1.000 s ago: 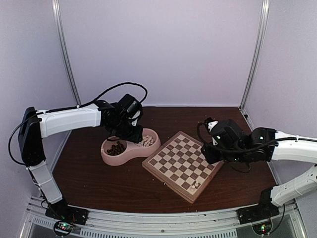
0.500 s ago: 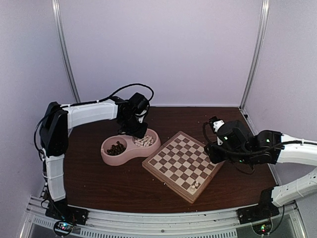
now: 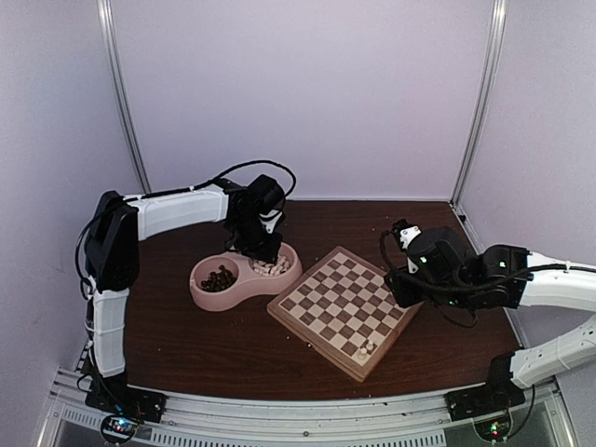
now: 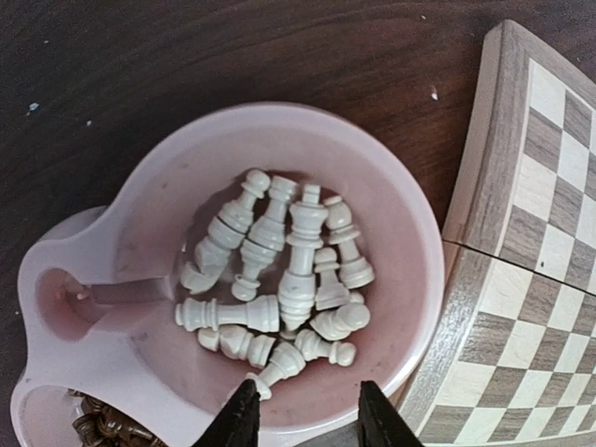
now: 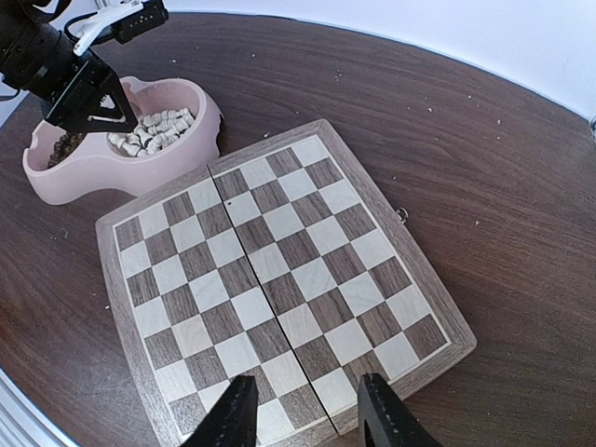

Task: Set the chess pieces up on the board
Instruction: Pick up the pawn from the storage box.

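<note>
The left end effector (image 4: pixel 303 414), jaws partly apart and empty, hovers over cream chess pieces (image 4: pixel 284 279) heaped in a pink dish (image 4: pixel 410 223) just beyond its tips. The right end effector (image 5: pixel 303 405), likewise parted and empty, hangs over the edge of the board (image 5: pixel 279 270).

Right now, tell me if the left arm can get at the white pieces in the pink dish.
Probably yes: the left gripper hangs open just above the white pieces, nothing covering them.
</note>
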